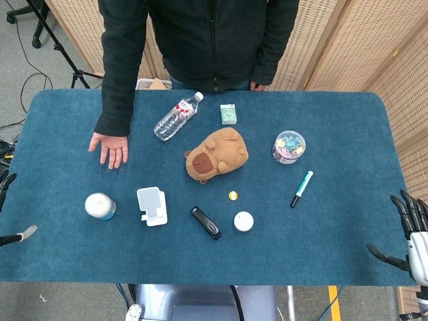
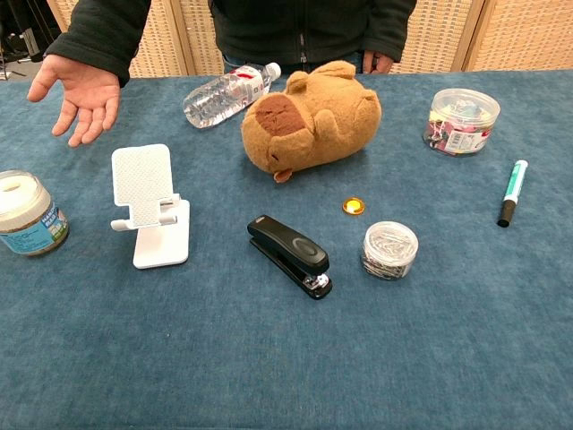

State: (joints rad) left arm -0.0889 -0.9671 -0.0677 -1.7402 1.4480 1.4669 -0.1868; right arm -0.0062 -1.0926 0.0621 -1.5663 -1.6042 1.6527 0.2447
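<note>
Blue table point(image 1: 321, 254): stapler point(image 1: 205, 222), plush toy point(image 1: 217, 154) (capybara-like), bottle point(image 1: 177, 116), marker point(image 1: 301, 188).

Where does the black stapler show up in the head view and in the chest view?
Head view: the black stapler lies low and centre, between the white phone stand and the small round clip jar.
Chest view: the stapler sits mid-frame, angled, between the same stand and jar.
Shared landmark: the brown plush toy, just beyond the stapler in both.

White-lidded jar point(image 1: 100, 206) — upright, near the table's left edge; green-capped marker point(image 1: 301, 188) lies right
</note>
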